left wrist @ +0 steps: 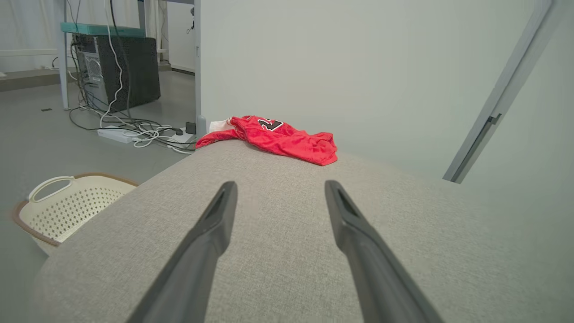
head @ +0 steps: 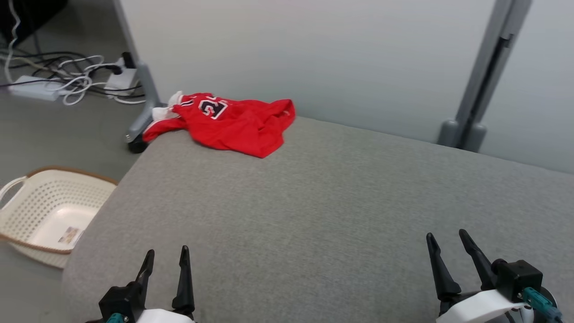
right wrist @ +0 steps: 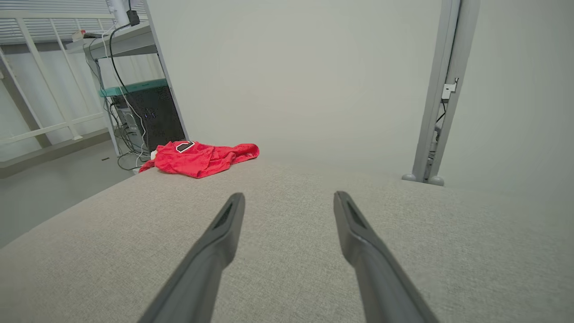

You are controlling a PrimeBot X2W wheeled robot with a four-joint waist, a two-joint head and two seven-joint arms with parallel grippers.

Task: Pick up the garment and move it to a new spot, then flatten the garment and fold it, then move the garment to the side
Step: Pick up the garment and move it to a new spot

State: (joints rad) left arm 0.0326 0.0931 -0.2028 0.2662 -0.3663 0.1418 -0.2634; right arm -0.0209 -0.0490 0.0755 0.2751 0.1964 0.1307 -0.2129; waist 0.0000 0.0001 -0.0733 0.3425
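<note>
Moving low at 7 o'clock, left gripper (head: pixel 167 250), fingers spread, empty; likewise right gripper (head: pixel 445 233) at 5 o'clock, spread, holding nothing. Both over the near edge of the grey cushion (head: pixel 314 202), probably starting the first reach. Off at 9 o'clock on the floor, cream basket (head: pixel 67 193). Farther on, well apart from both grippers, red garment (head: pixel 233 121): crumpled at the cushion's far left corner, one end spilling past the edge, at 1 o'clock from the left gripper and 10 o'clock from the right, so closer to the left
</note>
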